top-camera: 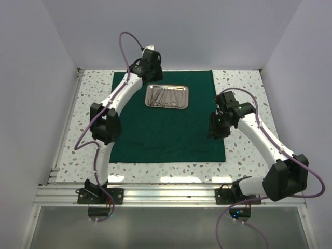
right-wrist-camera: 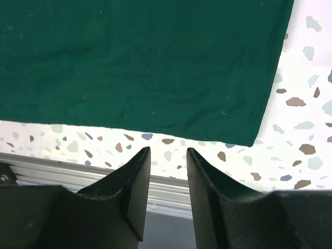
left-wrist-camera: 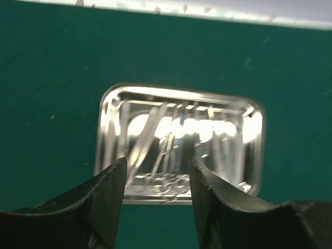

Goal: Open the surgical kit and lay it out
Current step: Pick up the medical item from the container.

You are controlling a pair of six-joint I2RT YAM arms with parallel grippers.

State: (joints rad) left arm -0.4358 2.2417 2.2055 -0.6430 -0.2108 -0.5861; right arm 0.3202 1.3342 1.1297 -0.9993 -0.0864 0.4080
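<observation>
The dark green cloth (top-camera: 166, 127) lies spread flat on the table. A shiny steel tray (top-camera: 167, 96) sits on its far middle, holding slim silver instruments (top-camera: 167, 97). My left gripper (top-camera: 152, 72) hovers at the tray's far left side, open and empty. In the left wrist view the tray (left-wrist-camera: 179, 142) lies beyond my open gripper (left-wrist-camera: 157, 171), with the instruments (left-wrist-camera: 171, 150) blurred inside. My right gripper (top-camera: 215, 129) is open and empty above the cloth's right edge. The right wrist view shows my open gripper (right-wrist-camera: 168, 155) over speckled table, near the cloth's corner (right-wrist-camera: 249, 132).
The speckled tabletop (top-camera: 244, 150) surrounds the cloth. An aluminium rail (top-camera: 166, 194) runs along the near edge, also in the right wrist view (right-wrist-camera: 41, 168). White walls enclose the back and sides.
</observation>
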